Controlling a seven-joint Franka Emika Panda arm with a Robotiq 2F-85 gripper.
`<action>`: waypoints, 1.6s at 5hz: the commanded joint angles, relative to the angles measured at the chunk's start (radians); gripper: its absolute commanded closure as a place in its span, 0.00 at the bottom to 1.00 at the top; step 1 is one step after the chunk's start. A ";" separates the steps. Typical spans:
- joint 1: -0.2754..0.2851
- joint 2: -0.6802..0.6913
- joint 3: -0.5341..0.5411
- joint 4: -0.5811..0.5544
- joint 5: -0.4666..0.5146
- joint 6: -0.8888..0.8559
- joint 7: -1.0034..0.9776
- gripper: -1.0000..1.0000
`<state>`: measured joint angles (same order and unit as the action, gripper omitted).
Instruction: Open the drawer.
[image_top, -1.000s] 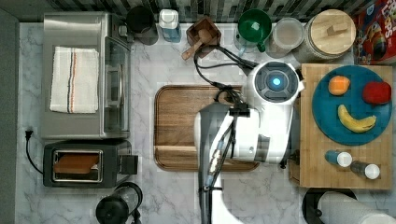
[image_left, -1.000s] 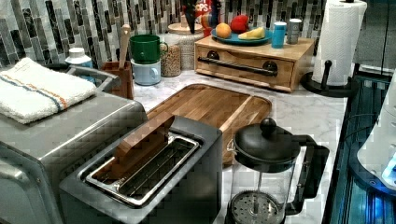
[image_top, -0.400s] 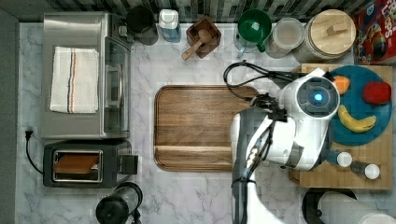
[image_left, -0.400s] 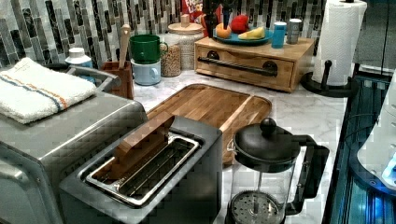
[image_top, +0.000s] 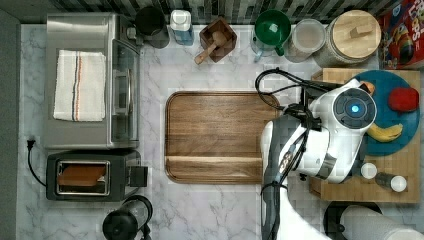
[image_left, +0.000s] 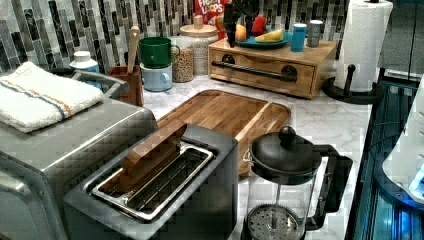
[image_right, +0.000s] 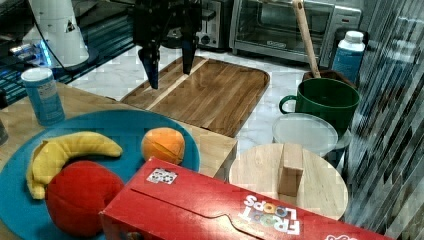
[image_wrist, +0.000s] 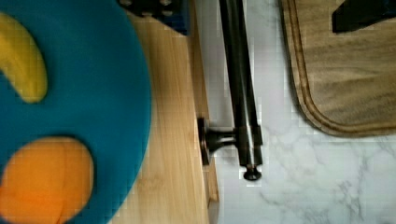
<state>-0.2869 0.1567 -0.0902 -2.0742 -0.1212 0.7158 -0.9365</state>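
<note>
Wrist view: blue plate (image_wrist: 93, 70) and cutting board (image_wrist: 345, 70) flank drawer (image_wrist: 180, 140) handle.

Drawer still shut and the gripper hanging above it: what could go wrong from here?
The gripper is open, hanging above the drawer's front edge, not yet around the black bar handle. Risks:
1. The blue plate of fruit sits close to that edge, so a descent slightly off could strike the orange.
2. The cutting board lies right before the handle; the drawer may push it when pulled out.
</note>
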 joint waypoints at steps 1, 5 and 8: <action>0.004 0.041 0.031 -0.025 0.026 0.116 -0.067 0.00; 0.017 0.155 0.005 -0.077 0.037 0.310 -0.012 0.00; 0.062 0.136 0.000 -0.080 0.021 0.251 0.010 0.00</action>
<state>-0.2615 0.3362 -0.1053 -2.1855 -0.1069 0.9951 -0.9316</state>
